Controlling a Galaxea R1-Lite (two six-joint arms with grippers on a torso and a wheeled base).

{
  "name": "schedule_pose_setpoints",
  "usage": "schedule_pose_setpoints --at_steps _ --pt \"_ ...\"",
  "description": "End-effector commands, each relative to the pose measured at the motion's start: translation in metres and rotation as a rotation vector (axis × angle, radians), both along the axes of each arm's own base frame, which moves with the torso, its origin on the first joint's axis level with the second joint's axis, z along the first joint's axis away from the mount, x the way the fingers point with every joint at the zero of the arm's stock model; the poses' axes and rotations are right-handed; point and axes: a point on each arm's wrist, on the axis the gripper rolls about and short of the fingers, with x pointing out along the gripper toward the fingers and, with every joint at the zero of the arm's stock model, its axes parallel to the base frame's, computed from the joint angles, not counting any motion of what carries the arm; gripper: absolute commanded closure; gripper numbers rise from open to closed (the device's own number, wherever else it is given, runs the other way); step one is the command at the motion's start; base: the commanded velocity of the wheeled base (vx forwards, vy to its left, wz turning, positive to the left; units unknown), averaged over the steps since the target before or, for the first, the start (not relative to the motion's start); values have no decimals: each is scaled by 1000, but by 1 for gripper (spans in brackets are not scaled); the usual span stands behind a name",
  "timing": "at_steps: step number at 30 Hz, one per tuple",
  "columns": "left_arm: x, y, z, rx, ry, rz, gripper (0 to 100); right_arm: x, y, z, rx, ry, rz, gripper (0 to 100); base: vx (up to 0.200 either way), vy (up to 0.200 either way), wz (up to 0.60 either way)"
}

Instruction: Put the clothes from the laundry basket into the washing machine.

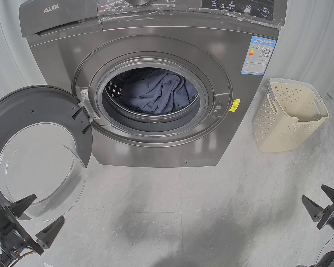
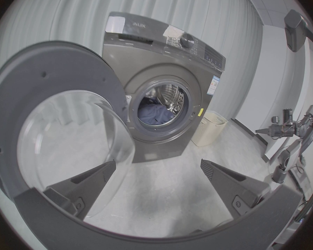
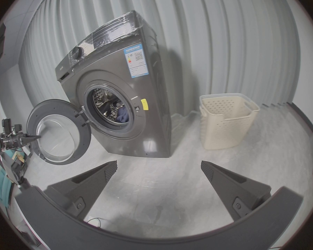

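Observation:
A grey front-loading washing machine [image 1: 152,89] stands ahead with its round door [image 1: 37,145] swung open to the left. Dark blue clothes [image 1: 156,91] lie inside the drum, seen too in the left wrist view [image 2: 154,114] and the right wrist view [image 3: 121,114]. The cream perforated laundry basket [image 1: 289,115] stands on the floor to the right of the machine; its visible inside holds nothing. My left gripper [image 1: 41,214] hangs open low at the left, just in front of the door. My right gripper [image 1: 321,201] hangs open low at the right, well short of the basket [image 3: 227,118].
Grey floor [image 1: 182,204] lies open between the grippers and the machine. The open door sticks out at the left, near my left gripper. A pleated white curtain [image 3: 215,35] runs behind the machine and basket.

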Motion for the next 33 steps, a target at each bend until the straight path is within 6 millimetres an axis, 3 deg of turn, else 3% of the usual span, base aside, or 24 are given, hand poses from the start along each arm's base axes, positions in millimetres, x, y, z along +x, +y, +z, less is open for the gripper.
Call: schedule_pose_setpoints --at_steps 1,9,14,18,22,23,25,28,31,33 --pt "-18 13 -1 4 -107 88 0 -24 -11 2 28 -126 -65 0 -200 0 0" --pt "-22 16 -2 17 -132 121 0 -29 -12 13 37 -182 -43 0 -50 0 0" --pt "-39 21 -10 10 -155 182 0 -40 -16 6 35 -224 -116 0 -120 0 0" --pt "-54 23 -23 14 -134 187 0 -44 -18 13 4 -254 -169 0 0 0 0" --pt "-59 23 -30 7 -133 218 0 -47 -17 11 -3 -271 -159 0 -200 0 0" --pt "-64 24 -36 -3 -120 247 0 -54 -17 -3 -5 -277 -153 0 -200 0 0" --pt "-68 24 -41 -7 -121 261 0 -61 -17 -10 -2 -271 -142 0 -100 0 0" --pt "-75 23 -51 14 -132 298 0 -82 -16 -45 -20 -183 -78 0 0 0 0" --pt "-78 22 -52 41 -162 285 0 -91 -15 -47 -78 -133 -52 0 0 0 0" --pt "-77 22 -52 63 -161 301 0 -88 -18 -54 -112 -122 -161 0 0 0 0"
